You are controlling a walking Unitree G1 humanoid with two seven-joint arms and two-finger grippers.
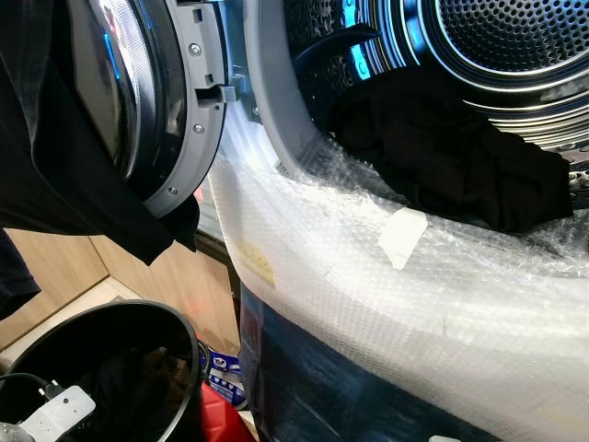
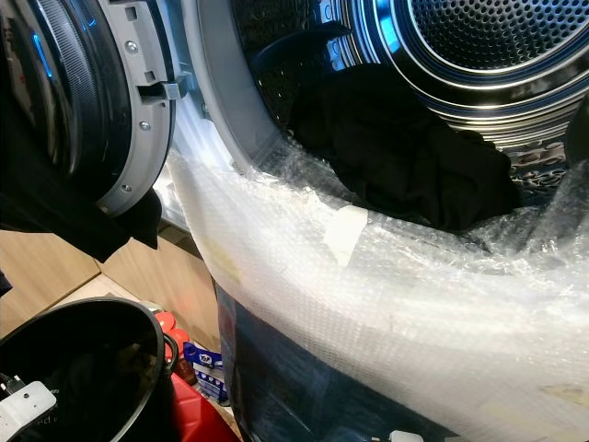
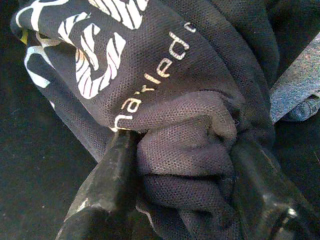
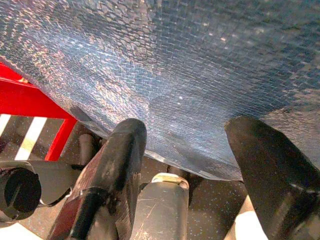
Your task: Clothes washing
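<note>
The washing machine drum (image 1: 515, 55) stands open, with a black garment (image 1: 451, 157) lying at its mouth. Bubble wrap (image 1: 368, 276) covers the lower rim and front of the machine. The round door (image 1: 156, 101) is swung open to the left. At the lower left stands a black basket (image 1: 120, 322) with dark clothes inside, and my left arm's white wrist part (image 1: 57, 414) reaches into it. In the left wrist view my left gripper (image 3: 182, 150) is open around a fold of a dark mesh garment (image 3: 165, 60) with white print. My right gripper (image 4: 187, 130) is open, low in front of the wrapped machine front (image 4: 175, 60).
A black cloth (image 1: 55, 175) hangs at the upper left, in front of the open door. Red containers (image 2: 189, 401) and a blue-and-white pack (image 1: 223, 366) sit on the floor between basket and machine. A wooden wall (image 1: 64, 267) lies behind the basket.
</note>
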